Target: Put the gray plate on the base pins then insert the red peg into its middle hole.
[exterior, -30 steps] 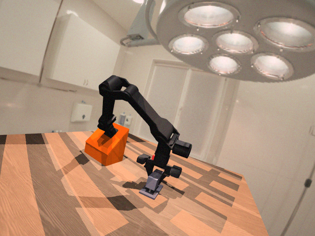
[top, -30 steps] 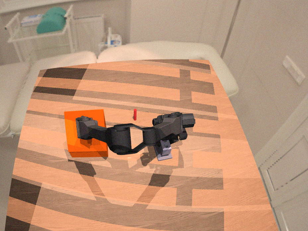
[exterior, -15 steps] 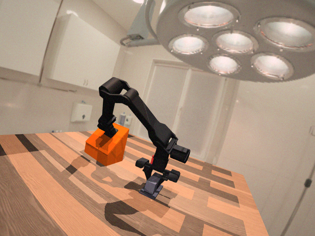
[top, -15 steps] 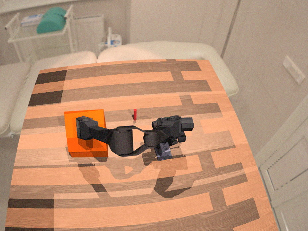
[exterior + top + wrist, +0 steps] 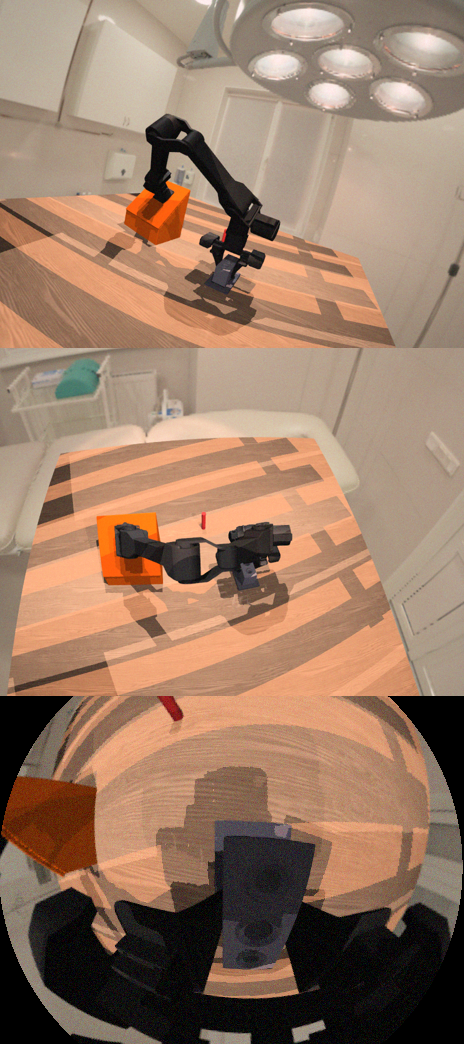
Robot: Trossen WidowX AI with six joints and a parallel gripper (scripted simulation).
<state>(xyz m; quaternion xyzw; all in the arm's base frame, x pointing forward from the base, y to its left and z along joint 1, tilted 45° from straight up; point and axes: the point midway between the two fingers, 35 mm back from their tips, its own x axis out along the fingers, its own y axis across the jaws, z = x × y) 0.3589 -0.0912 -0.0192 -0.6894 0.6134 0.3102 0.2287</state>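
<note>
The gray plate (image 5: pixel 247 572) (image 5: pixel 226 270) (image 5: pixel 264 894) is tilted, its lower end on the dark base (image 5: pixel 219 286) (image 5: pixel 256 832) on the table. My gripper (image 5: pixel 250 566) (image 5: pixel 229 261) (image 5: pixel 251 893) points down over it, and its fingers stand on either side of the plate's upper end, shut on it. The wrist view shows holes in the plate's face. The base's pins are hidden. The red peg (image 5: pixel 203 520) (image 5: pixel 224 235) stands upright on the table behind the arm, apart from the gripper.
The arm is mounted on an orange block (image 5: pixel 129 522) (image 5: pixel 159 221) (image 5: pixel 50 821) at the left of the wooden table (image 5: pixel 232 632). The table's right edge is well beyond the gripper in the top view.
</note>
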